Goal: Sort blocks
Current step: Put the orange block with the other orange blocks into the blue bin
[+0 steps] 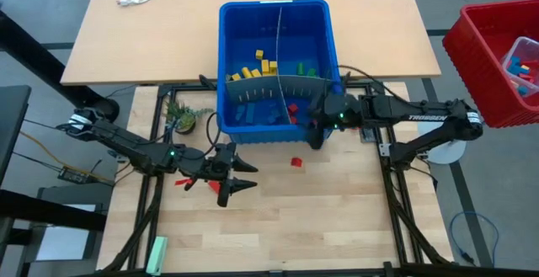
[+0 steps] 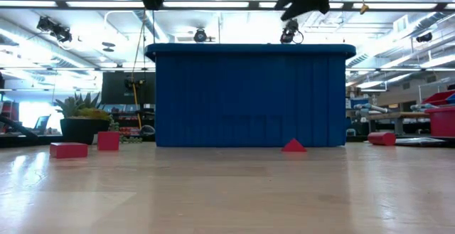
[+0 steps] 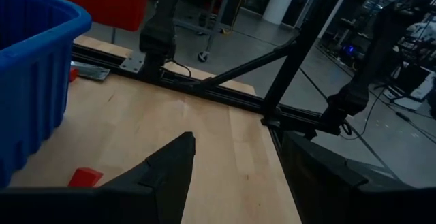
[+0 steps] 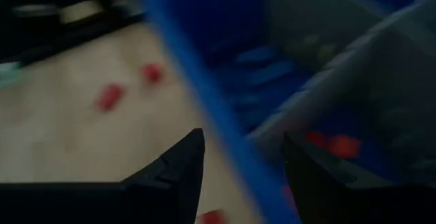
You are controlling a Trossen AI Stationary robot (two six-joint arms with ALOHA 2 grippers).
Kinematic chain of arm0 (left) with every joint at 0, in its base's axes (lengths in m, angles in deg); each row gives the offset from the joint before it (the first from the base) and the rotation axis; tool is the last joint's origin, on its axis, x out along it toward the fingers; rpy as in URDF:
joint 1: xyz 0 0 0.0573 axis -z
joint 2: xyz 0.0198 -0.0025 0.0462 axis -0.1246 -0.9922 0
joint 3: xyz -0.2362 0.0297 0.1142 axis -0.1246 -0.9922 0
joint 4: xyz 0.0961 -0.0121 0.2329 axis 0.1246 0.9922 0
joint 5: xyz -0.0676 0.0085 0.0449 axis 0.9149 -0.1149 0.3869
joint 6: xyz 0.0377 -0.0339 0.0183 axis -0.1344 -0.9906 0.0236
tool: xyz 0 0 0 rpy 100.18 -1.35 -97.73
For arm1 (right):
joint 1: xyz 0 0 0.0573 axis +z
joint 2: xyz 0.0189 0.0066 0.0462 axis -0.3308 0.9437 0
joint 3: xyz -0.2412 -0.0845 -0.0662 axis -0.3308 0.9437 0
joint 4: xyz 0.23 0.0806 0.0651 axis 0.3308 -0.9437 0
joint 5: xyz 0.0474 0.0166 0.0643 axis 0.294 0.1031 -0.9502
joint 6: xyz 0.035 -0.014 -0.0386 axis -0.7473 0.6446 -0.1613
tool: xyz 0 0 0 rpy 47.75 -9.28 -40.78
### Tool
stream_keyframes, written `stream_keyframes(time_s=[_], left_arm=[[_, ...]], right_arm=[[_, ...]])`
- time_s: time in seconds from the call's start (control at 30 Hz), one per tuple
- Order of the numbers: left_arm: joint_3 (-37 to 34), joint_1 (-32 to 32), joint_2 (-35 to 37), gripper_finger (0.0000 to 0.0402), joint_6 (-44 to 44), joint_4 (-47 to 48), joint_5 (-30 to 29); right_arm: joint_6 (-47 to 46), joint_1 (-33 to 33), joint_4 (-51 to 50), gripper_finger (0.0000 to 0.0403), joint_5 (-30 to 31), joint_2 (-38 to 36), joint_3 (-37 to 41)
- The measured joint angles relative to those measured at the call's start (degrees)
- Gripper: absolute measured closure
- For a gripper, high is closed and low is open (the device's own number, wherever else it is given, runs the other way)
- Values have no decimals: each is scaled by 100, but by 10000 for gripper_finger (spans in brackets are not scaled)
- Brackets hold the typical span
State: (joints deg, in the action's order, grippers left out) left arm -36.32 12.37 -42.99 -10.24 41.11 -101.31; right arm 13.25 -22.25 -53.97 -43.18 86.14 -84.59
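Observation:
The blue bin (image 1: 274,66) stands at the table's far middle, split by grey dividers (image 1: 274,86). It holds yellow blocks (image 1: 253,71), green blocks (image 1: 307,71), blue blocks (image 1: 253,113) and red blocks (image 1: 293,113), each colour in its own compartment. Loose red blocks lie on the table (image 1: 296,162) (image 1: 184,181) (image 1: 221,194) (image 3: 85,177). My right gripper (image 1: 318,134) (image 4: 243,139) hangs open above the bin's near right rim (image 4: 204,94), with nothing between its fingers. My left gripper (image 1: 251,176) (image 3: 238,142) hovers open above the table's left middle, near two of the red blocks.
A red bin (image 1: 497,58) with more blocks stands off the table's right side. A small potted plant (image 1: 181,117) sits left of the blue bin. A pale green bar (image 1: 156,256) lies at the near left edge. Bare wood stretches across the table's near half.

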Motion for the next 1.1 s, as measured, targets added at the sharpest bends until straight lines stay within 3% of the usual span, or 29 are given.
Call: stream_keyframes(time_s=[0.17, 0.37, 0.53, 0.67, 0.93, 1.1], left_arm=[[0, -1, 0, 169, -5, -2, -2], [0, 0, 0, 169, -9, -8, -26], [0, -1, 0, 169, -32, -8, -63], [0, 0, 0, 169, -33, -13, -61], [0, 0, 0, 169, -37, -50, -83], [0, -1, 0, 169, -37, -36, -83]], right_arm=[[-572, 502, -16, 224, -842, 0, 0], [-1207, 952, -22, 231, -1297, 53, 62], [-1253, 1436, 381, 233, -820, 87, 706], [-1299, 1635, 1380, 232, -494, 83, 1545], [-834, 1696, 3754, 233, 90, 79, 3541], [-306, 1551, 4362, 239, 324, 139, 4411]])
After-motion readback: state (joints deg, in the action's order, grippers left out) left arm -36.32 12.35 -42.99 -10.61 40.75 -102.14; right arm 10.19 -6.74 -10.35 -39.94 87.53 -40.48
